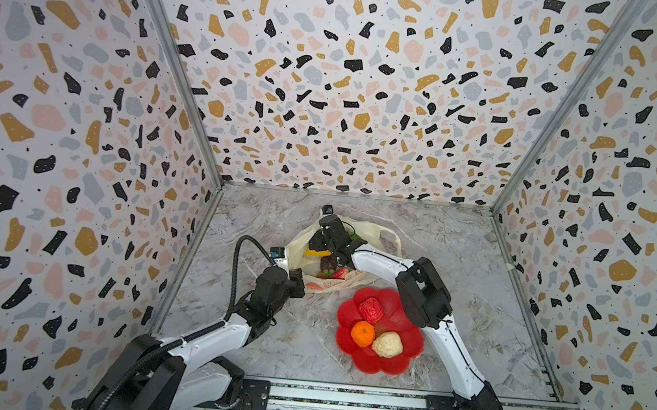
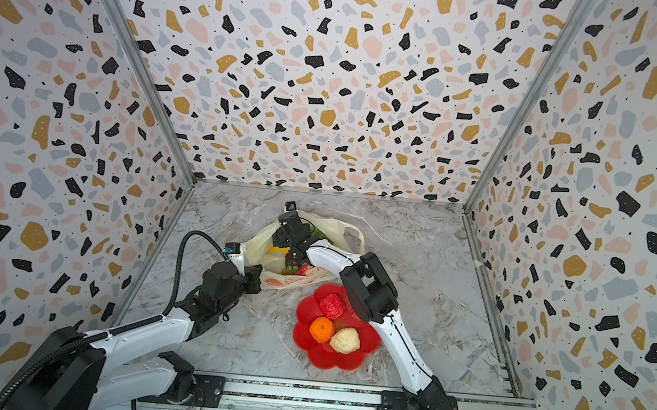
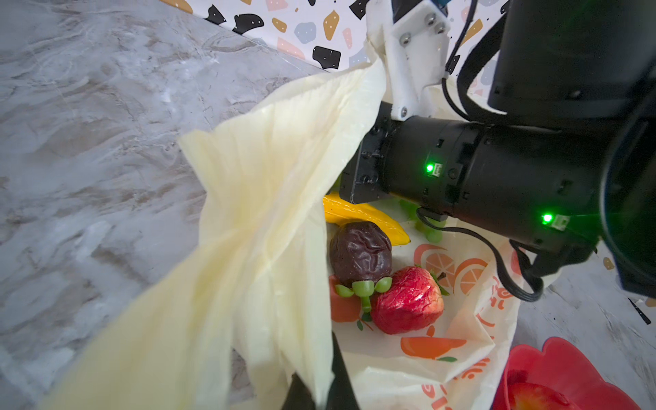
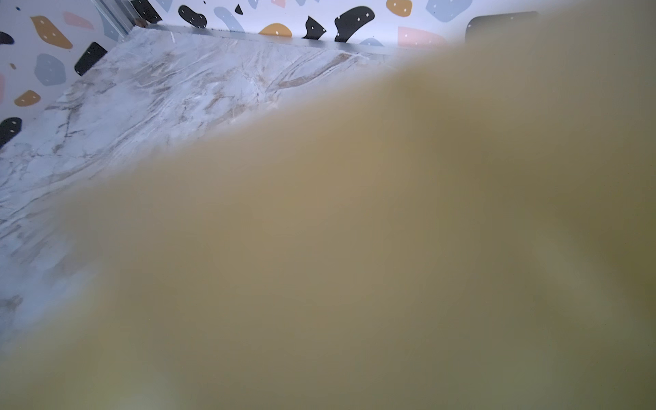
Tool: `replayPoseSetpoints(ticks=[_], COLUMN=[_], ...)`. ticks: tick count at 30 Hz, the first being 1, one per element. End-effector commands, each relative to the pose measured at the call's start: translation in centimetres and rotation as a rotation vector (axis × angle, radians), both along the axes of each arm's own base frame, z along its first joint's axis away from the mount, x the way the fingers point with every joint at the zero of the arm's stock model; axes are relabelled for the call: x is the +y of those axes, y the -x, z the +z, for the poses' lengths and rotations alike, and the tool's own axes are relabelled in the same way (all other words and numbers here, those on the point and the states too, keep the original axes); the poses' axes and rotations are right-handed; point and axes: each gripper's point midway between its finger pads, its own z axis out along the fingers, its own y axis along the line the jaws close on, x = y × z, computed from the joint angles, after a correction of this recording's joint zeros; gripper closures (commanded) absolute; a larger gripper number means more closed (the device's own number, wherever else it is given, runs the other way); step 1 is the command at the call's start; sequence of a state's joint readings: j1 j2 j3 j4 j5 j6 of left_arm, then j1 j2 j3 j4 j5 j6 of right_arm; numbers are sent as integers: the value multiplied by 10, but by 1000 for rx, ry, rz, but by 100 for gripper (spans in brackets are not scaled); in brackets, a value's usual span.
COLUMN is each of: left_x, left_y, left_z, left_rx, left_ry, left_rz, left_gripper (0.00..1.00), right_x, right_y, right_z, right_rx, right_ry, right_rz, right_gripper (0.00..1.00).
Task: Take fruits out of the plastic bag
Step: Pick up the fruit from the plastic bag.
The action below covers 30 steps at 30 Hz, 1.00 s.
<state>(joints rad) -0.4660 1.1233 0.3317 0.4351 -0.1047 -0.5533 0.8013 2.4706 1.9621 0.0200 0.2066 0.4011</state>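
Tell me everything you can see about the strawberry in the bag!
The strawberry is a shiny, wrinkly red toy with small green leaves at one end. It lies on its side inside the open plastic bag, on the orange-printed part. The dark brown fruit sits right beside it, its green leafy cap touching the strawberry.

Both top views look steeply down from high above the near edge, behind the bases of the left arm (image 1: pixel 203 337) and right arm (image 1: pixel 452 349), facing the back wall (image 1: pixel 370 95). They share nearly everything: the marble surface (image 1: pixel 296 346), the plastic bag (image 1: pixel 298 248) and the red dish (image 1: pixel 369 366), shifted slightly sideways. The left wrist camera sits close, looking into the bag's open mouth at the strawberry (image 3: pixel 408 301), dark brown fruit (image 3: pixel 360 250) and banana (image 3: pixel 362 214), which the top views also show. The right wrist camera is almost against the bag: blurred film fills most of its picture, with a strip of surface and wall beyond.
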Motion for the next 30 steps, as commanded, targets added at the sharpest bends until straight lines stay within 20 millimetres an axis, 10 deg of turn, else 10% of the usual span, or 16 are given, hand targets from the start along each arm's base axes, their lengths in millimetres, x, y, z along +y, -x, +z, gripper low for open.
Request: replayPoseSetpoints(ticks=[1,10,30], left_x=[-3,0,8], left_y=[1,-1,-8], left_z=[6,4,-27], left_rx=[-32,-24,82], left_ry=[17,6,-71], left_rz=[-12,4,57], left_gripper=[100,100,100], right_x=[-2,4,-26], right_y=[-5,7,77], right_z=[10,26,95], right_rx=[8,23,-48], right_ry=[12,-23,-130], right_rz=[-1,53,98], right_gripper=[17,34,34])
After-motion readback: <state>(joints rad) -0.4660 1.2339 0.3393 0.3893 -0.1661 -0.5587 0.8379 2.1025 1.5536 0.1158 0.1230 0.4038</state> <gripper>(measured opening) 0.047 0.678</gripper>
